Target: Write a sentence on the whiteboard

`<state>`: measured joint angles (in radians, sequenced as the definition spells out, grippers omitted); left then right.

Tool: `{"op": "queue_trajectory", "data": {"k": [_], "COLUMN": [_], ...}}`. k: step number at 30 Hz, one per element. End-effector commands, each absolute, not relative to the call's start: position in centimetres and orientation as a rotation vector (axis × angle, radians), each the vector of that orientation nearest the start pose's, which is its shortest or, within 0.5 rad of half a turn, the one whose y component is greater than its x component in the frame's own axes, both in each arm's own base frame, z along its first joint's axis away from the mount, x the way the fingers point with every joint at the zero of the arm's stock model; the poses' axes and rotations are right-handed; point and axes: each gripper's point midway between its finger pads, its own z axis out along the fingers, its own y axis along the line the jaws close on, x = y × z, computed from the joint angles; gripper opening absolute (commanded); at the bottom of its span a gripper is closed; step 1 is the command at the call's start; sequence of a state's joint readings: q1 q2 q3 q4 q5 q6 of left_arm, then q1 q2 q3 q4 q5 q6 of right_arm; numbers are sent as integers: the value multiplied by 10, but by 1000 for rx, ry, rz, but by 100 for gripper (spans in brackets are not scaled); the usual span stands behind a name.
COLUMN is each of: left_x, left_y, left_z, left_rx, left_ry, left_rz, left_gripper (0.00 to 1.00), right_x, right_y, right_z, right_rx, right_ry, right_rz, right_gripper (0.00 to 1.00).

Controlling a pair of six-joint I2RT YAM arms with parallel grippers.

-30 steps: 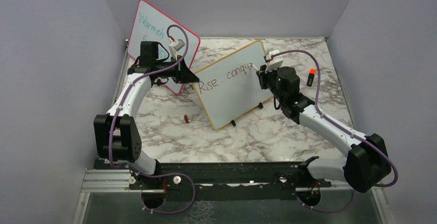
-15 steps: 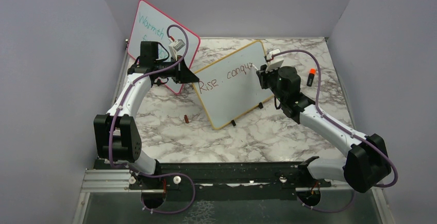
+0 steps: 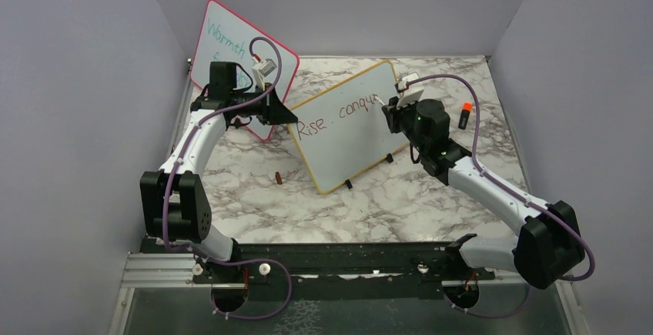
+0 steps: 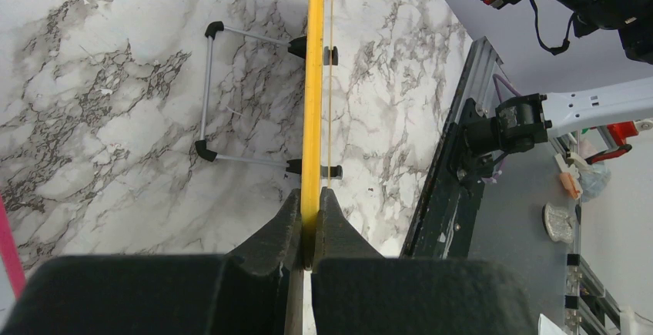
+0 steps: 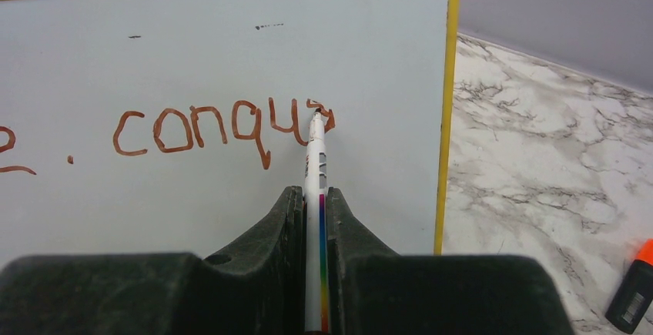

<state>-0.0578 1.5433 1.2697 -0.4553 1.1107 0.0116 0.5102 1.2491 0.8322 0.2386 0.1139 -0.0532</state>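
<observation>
Centrally, the whiteboard (image 3: 350, 139) stands propped on the table (image 3: 254, 212), with bare marble open toward 6 o'clock and the wall (image 3: 346, 11) close at 12. The left claw (image 4: 310, 216) is clamped on its yellow frame at the 9 o'clock corner. The right claw (image 5: 314, 196) grips a marker (image 5: 313, 167), its tip touching the sentence (image 5: 192, 128) near the 3 o'clock edge.

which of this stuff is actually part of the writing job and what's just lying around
In use: whiteboard, its edge clamped in the left gripper; unfinished sentence; rainbow-striped marker in the right gripper.
Lying about: pink-framed board; orange-capped marker; small reddish piece near the whiteboard.
</observation>
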Motion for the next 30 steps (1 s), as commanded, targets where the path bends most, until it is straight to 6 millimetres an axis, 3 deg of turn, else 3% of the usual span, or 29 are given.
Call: {"op": "queue_trajectory", "data": {"k": [1,9,30], "left_x": [343,343,343], "left_y": [-171,-171,-171], "left_z": [243,243,243], "left_rx": [625,624,626], "left_ry": [1999,2000,1998], "left_rz": [-1246,-1245,-1247], "left_gripper": [0,0,0], "right_x": [378,376,363], "right_y": [192,193,179], "right_z": [262,260,211], "right_rx": [-410,-425,-426], "right_ry": [1633,1644,1793], "right_rz": [275,281,233], "right_gripper": [1,1,1]}}
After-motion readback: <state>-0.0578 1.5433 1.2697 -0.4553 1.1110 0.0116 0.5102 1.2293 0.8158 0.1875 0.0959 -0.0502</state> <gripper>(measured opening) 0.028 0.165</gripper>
